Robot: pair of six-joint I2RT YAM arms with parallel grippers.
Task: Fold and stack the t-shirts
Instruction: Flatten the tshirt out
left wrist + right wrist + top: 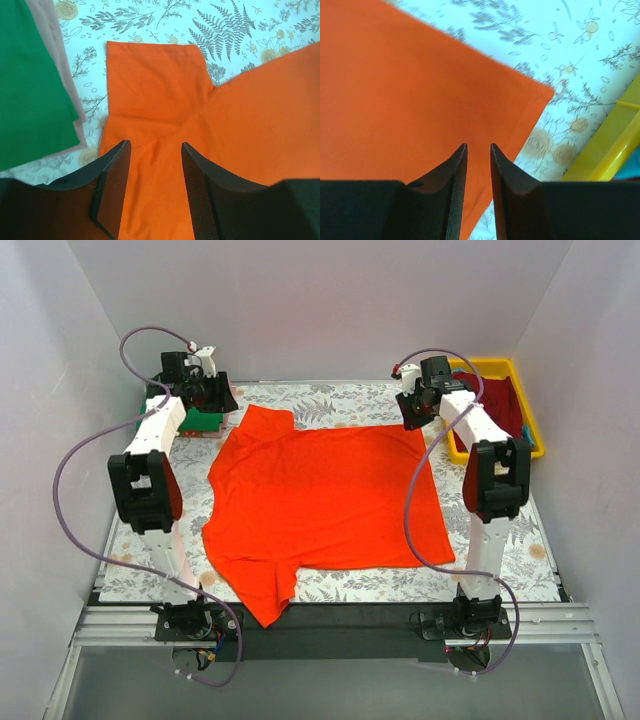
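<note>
Lying flat under left pincer (155,145) and right pincer (478,146), orange-red t-shirt (320,500).

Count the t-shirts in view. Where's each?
3. Orange-red t-shirt spread flat mid-table; green t-shirt folded at the far-left edge; dark red t-shirt in the yellow tray, far right. A tan layer under the green one may be another.

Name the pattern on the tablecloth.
The tablecloth is pale with grey fern leaves and small yellowish flowers; clearest in the left wrist view.
</note>
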